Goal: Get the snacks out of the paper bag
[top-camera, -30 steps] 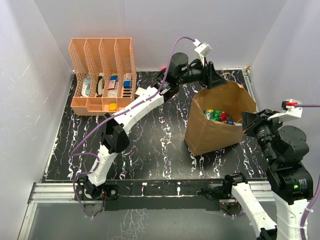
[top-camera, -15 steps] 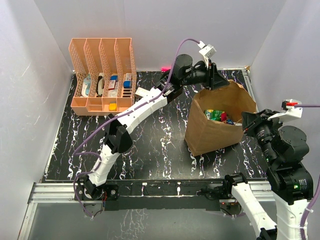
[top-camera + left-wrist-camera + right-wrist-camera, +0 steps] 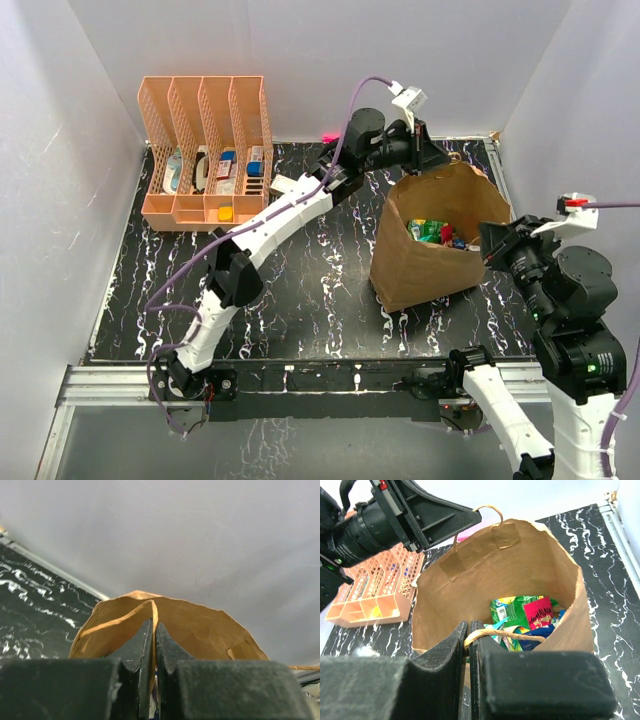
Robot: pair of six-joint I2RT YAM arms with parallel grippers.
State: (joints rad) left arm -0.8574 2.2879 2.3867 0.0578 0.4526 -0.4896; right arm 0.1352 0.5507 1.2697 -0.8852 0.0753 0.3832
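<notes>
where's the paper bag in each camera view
Top external: paper bag right of centre, mouth open upward.
Left wrist: the bag's brown rim fills the lower middle, its handle pinched by the left end effector.
Right wrist: bag at centre, seen from above, snacks inside.
Shared landmark: that left end effector on the bag's far handle, in all three views.

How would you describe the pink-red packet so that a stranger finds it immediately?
Look at the tall brown paper bag standing on the right of the black marbled table. Inside it, the pink-red packet lies beside a green bag; no other visible packet is red.
</notes>
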